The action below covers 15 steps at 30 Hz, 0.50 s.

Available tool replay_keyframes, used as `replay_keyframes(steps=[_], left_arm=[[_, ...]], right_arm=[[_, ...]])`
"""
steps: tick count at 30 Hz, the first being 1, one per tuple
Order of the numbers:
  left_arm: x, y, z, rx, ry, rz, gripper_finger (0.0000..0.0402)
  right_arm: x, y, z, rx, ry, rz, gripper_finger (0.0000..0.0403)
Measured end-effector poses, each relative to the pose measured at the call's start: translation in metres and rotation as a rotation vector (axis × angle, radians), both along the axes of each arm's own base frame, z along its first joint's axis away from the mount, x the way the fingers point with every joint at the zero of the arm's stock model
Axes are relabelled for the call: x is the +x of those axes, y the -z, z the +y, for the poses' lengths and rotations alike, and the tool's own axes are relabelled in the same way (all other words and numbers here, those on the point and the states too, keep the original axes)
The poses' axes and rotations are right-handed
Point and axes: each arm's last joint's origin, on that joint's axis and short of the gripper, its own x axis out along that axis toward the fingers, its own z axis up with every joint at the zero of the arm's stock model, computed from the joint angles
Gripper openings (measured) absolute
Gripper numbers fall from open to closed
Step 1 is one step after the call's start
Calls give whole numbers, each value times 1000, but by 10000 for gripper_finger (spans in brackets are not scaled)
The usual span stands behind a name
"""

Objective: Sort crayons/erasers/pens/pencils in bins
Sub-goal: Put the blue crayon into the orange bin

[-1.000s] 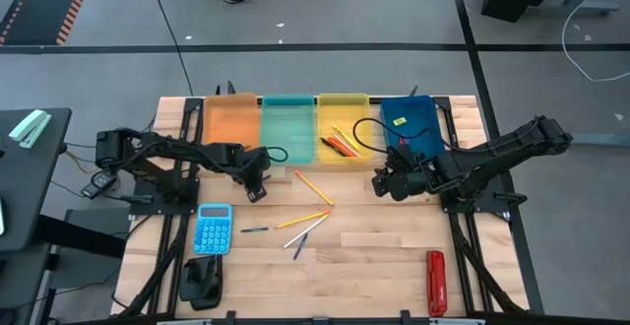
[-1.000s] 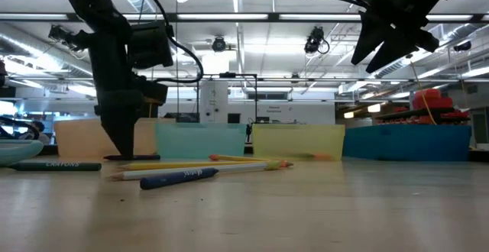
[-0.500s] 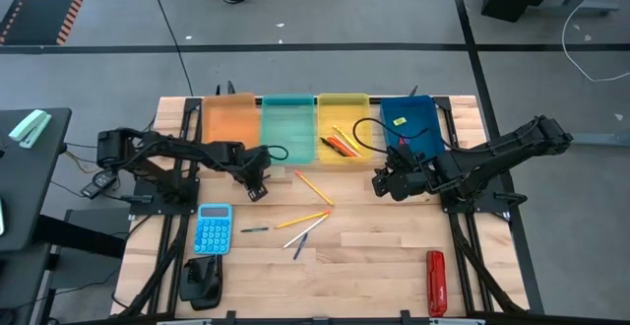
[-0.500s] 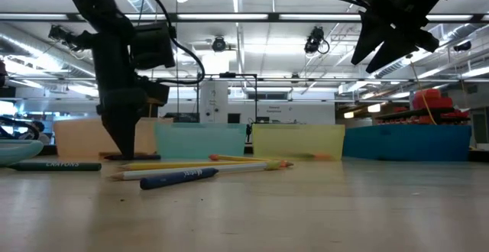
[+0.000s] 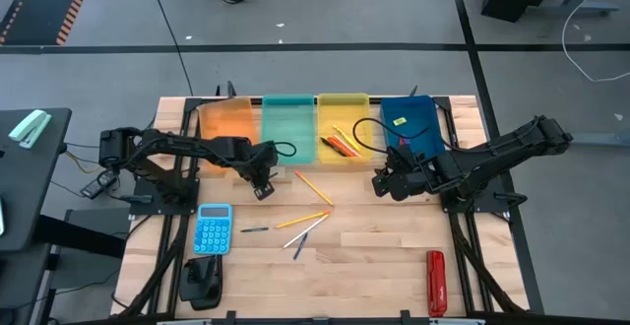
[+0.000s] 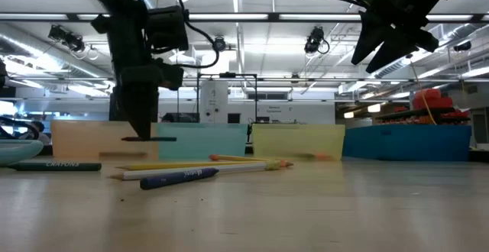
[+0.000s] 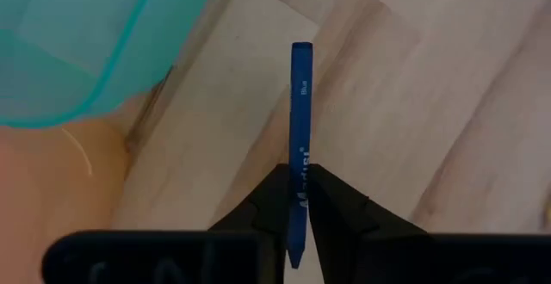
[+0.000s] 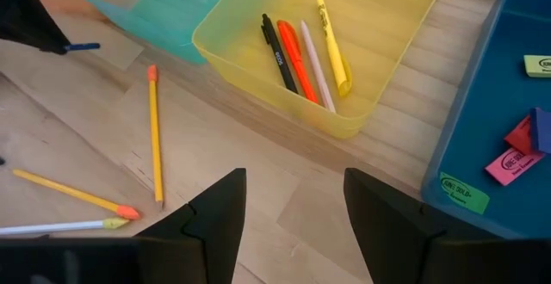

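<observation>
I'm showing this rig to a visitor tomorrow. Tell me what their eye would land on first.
The row of four bright bins along the table's far edge stands out first: orange, teal, yellow, dark blue. Next, the left claw shut on a blue crayon, lifted above the table in front of the teal bin. Then the loose pencils scattered mid-table, with the right claw part open off to their right.

Pale matt wood table (image 5: pixel 384 251) with visible grain; 4 translucent glossy plastic bins (image 5: pixel 289 128); matt blue paper-wrapped crayon (image 7: pixel 300 129) pinched between the left gripper's (image 7: pixel 298 200) smooth black fingers
</observation>
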Motion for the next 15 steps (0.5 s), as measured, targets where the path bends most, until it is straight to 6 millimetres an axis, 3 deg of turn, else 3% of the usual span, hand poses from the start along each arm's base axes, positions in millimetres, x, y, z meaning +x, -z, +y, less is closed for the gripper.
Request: replay_keyframes(steps=[8,15], left_arm=[[2,-35,1,24,155,141,27],[-23,-65,9,183,215,234,41]], right_arm=[[0,0,0,0,0,0,205],[0,0,0,-3,5,-2,205]])
